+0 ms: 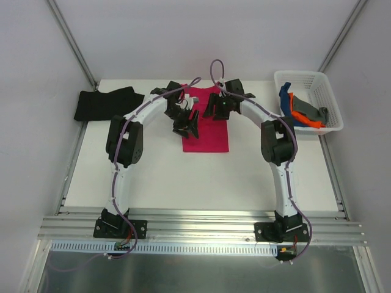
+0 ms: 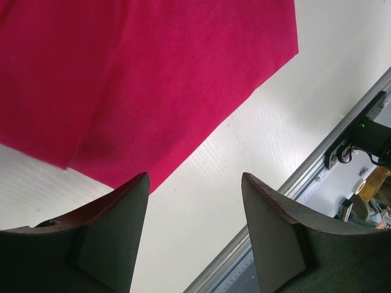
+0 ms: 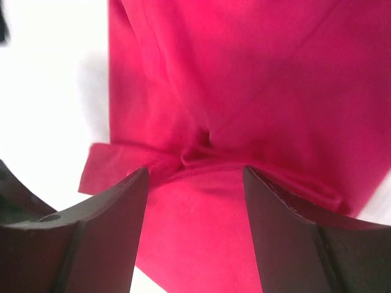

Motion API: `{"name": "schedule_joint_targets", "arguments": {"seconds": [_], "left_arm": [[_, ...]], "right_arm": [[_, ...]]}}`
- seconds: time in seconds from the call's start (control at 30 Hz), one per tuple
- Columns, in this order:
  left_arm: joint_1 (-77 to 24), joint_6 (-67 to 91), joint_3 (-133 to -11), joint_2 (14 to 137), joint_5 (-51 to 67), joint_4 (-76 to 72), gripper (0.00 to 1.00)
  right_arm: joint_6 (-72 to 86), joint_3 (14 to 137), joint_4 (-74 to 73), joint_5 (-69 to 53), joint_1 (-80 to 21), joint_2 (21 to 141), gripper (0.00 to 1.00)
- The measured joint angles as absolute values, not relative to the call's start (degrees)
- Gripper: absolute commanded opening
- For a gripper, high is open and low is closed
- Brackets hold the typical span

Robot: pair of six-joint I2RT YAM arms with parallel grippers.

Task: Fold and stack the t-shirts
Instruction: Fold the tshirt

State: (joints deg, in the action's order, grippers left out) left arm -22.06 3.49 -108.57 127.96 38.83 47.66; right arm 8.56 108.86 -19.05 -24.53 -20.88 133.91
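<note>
Currently the crimson-pink shirt (image 1: 208, 137) lies flat mid-bench, toward the far side, already narrowed to a long strip with both arms over its middle and near part. In the right wrist view the cloth shows a bunched crease and a loose flap near the left edge.

Right end effector (image 3: 195, 174): jaws apart, nothing held, hanging over that crease. Left end effector (image 2: 195, 180): jaws apart, empty, over the shirt just inside its left edge.

Risks:
- Left closes where it hangs and likely pinches nothing, so a one-sided lift skews the fold.
- Right bites the bunch, probably catching uneven layers and dragging the strip open.
- The wrists sit close, so an inward move could clash them.

Black shirt (image 1: 107, 104) lies far left. The basket (image 1: 305, 76) at far right holds the blue (image 1: 285, 97), orange (image 1: 302, 116) and grey (image 1: 317, 113) shirts, not yet folded.
</note>
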Motion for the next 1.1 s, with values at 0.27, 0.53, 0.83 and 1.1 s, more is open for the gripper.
{"name": "schedule_joint_targets", "arguments": {"seconds": [0.27, 0.53, 0.83, 1.1], "left_arm": [[-23.0, 3.4, -109.0, 128.3, 38.3, 47.9, 0.63], [-23.3, 2.3, -118.3, 135.5, 35.5, 47.2, 0.63], [-23.2, 2.1, -119.7, 139.2, 35.0, 46.7, 0.62], [-23.2, 2.0, -119.4, 138.7, 34.0, 46.7, 0.62]], "right_arm": [[9.0, 113.9, -16.7, -22.1, -19.0, 133.3, 0.67], [11.8, 103.8, -16.3, -23.4, -17.0, 123.0, 0.67], [13.3, 93.4, -16.0, -26.5, -15.3, 112.3, 0.67], [14.7, 82.5, -15.1, -30.7, -16.3, 111.8, 0.68]]}}
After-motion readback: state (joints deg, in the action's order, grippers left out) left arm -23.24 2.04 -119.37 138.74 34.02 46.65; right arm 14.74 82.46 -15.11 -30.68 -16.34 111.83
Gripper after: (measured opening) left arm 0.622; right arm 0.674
